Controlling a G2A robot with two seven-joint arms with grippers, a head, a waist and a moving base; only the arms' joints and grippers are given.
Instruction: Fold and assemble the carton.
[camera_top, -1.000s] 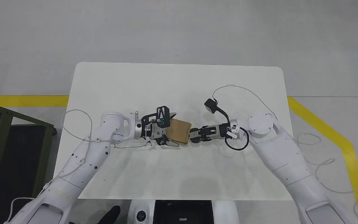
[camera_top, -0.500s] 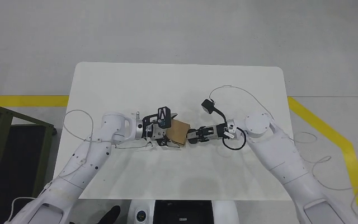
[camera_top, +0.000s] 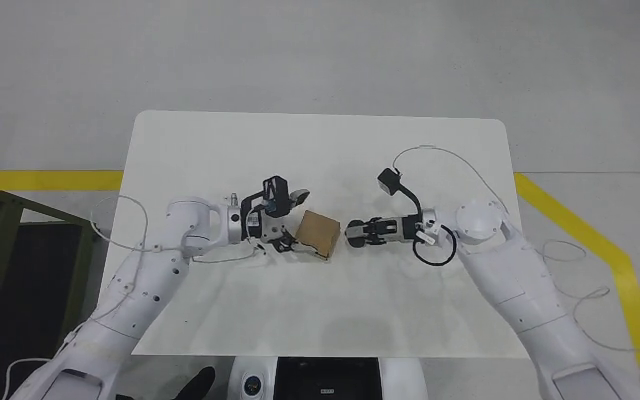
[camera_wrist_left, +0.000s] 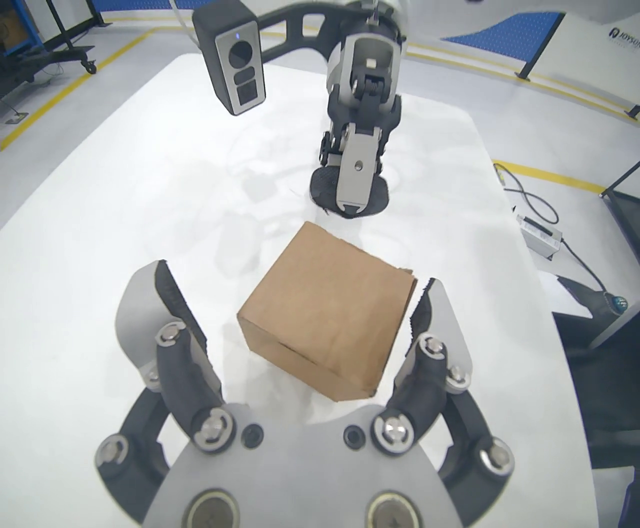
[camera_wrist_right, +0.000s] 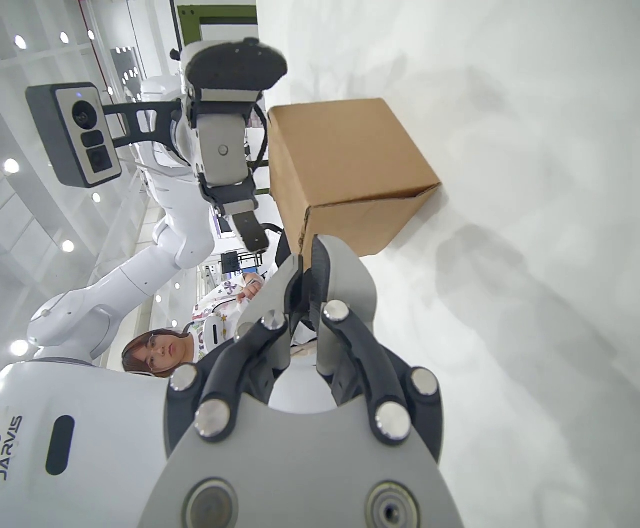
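Top view: carton (camera_top: 320, 235) sits on white table (camera_top: 400, 150), a little below frame centre, between the two grippers. Brown cardboard, already box-shaped, all visible faces closed. It stands turned at an angle to the table edges.

L wrist view: carton (camera_wrist_left: 330, 320) at frame centre, one corner pointing toward upper frame. Top face flat. One flap edge stands slightly proud at the corner on the right side of frame.

L gripper (camera_top: 282, 238) (camera_wrist_left: 295, 277): spread wide, holding nothing. Fingers (camera_wrist_left: 165, 310) sit on either side of the carton's near end. Finger at left of frame is clearly apart from the cardboard. Finger at right of frame is just beside the proud corner; can't tell if touching.

R gripper (camera_top: 350, 235) (camera_wrist_right: 307, 255): fingers pressed together, nothing between them. Tip points at the carton's opposite side and sits just beside it. L wrist view shows it (camera_wrist_left: 350, 200) in upper centre, tip well above the table, a thin gap to the carton's far corner. R wrist view: carton (camera_wrist_right: 345, 175) at upper centre, a side seam showing near the fingertips; contact not clear there.

Thin white cable (camera_top: 440, 155) loops over the table in right half of top view, by the R arm. Yellow floor tape (camera_top: 60, 180) at left edge, off the table.
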